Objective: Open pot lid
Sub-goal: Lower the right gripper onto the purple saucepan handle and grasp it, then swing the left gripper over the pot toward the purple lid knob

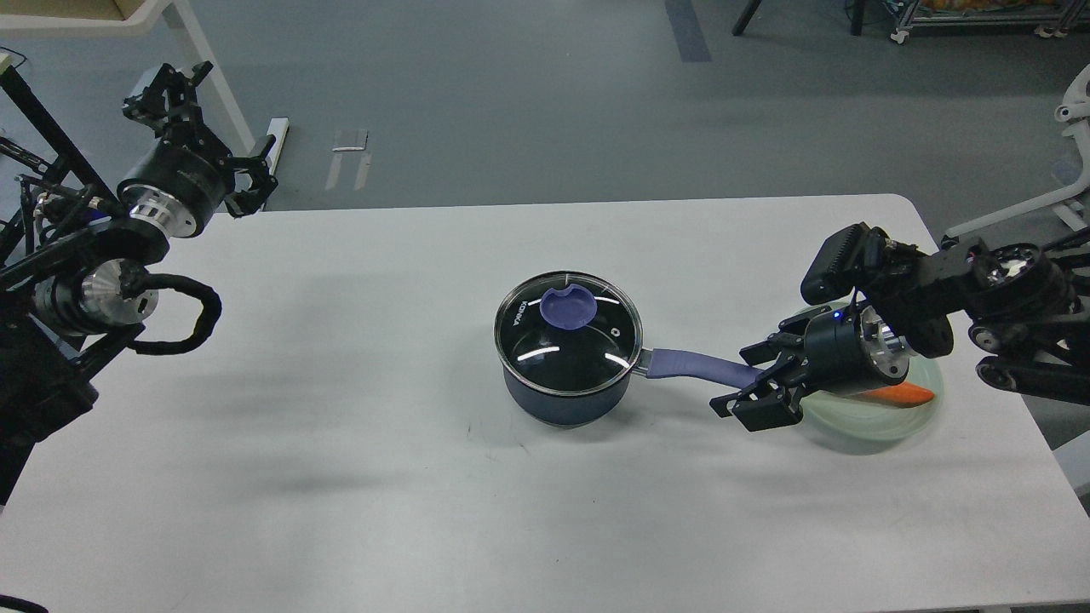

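at the far end of the right arm, the right tool (748, 381) sits at the tip of the pot's lavender handle (698, 367), its two black fingers spread apart with the handle end running in between them. whether the fingers actually press on the handle cannot be told from this view; they look parted rather than clamped. just behind that tool, partly hidden by the wrist, lies a pale green plate (886, 421) with an orange carrot-like piece (904, 394) on it.

outward from there along the handle stands the pot (562, 400), a small dark blue saucepan, upright near the middle of the white table (341, 477). the pot lid (569, 332) rests flat and centred on its rim, glass catching the ceiling lights, its purple-blue knob (568, 308) toward the far side and untouched.

far across the table, the left tool (226, 174) hangs above the back left corner, well apart from the pot. its fingers look spread, with nothing between them.

as a judgement of progress: the lid is still fully seated, so the opening itself has not begun. the right tool seems set to steady the pot by the handle, which would be the preparatory step. what remains is nearly everything: bringing a tool to the knob, closing on it, lifting the lid clear and setting it down.
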Tool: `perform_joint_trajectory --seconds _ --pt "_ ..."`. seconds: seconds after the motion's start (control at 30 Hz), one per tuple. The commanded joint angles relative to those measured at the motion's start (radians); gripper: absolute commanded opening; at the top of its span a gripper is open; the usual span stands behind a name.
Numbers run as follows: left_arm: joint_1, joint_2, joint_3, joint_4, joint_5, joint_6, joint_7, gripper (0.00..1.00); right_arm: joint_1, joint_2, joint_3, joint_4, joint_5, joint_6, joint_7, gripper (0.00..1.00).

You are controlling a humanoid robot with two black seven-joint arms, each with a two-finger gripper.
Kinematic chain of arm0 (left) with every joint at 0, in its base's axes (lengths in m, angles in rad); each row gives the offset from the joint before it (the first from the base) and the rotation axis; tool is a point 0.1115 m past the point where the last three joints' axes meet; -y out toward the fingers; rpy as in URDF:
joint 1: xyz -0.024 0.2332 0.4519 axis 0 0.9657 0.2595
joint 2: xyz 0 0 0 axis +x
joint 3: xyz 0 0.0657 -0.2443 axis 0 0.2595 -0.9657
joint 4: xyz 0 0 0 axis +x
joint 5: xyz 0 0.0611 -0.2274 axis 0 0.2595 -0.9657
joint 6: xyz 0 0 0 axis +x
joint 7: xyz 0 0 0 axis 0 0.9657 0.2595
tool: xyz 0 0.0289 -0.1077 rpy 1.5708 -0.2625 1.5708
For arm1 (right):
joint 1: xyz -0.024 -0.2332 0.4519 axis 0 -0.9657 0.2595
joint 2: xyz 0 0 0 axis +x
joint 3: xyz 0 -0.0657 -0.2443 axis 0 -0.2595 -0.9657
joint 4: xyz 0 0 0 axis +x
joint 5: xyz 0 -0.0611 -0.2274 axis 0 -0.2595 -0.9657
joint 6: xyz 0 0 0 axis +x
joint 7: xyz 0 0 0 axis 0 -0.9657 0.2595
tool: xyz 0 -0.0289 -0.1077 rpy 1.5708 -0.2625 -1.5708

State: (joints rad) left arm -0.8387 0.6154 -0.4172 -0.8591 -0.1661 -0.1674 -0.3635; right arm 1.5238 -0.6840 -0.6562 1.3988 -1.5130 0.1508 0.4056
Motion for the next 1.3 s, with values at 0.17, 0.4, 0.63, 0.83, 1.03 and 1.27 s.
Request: perform_joint_trajectory --seconds 0.17,0.4,0.63,0.83,1.03,1.27 --pt "-0.016 0.003 0.002 0.0 0.002 -0.001 0.002 0.99 -0.005 0.03 0.001 -0.035 -0.019 -0.001 -0.001 0.77" --pt "-0.069 0.006 0.086 -0.006 0.065 0.003 0.006 0.99 -0.014 0.043 0.0 -0.038 -0.019 0.001 -0.002 0.66" --pt "-0.224 -0.003 0.17 -0.097 0.221 0.065 0.066 0.99 -0.022 0.044 0.001 -0.029 -0.015 0.006 -0.004 0.54" --pt "-0.373 -0.055 0.275 -0.098 0.549 0.051 0.06 0.99 -0.019 0.049 0.0 -0.032 -0.021 0.007 -0.007 0.48" --pt "-0.373 -0.088 0.272 -0.195 0.985 0.046 0.057 0.99 -0.011 0.05 0.0 -0.034 -0.021 0.007 -0.007 0.41" --pt "-0.369 -0.089 0.322 -0.327 1.368 0.112 0.069 0.99 -0.007 0.05 0.0 -0.037 -0.021 0.007 -0.008 0.35"
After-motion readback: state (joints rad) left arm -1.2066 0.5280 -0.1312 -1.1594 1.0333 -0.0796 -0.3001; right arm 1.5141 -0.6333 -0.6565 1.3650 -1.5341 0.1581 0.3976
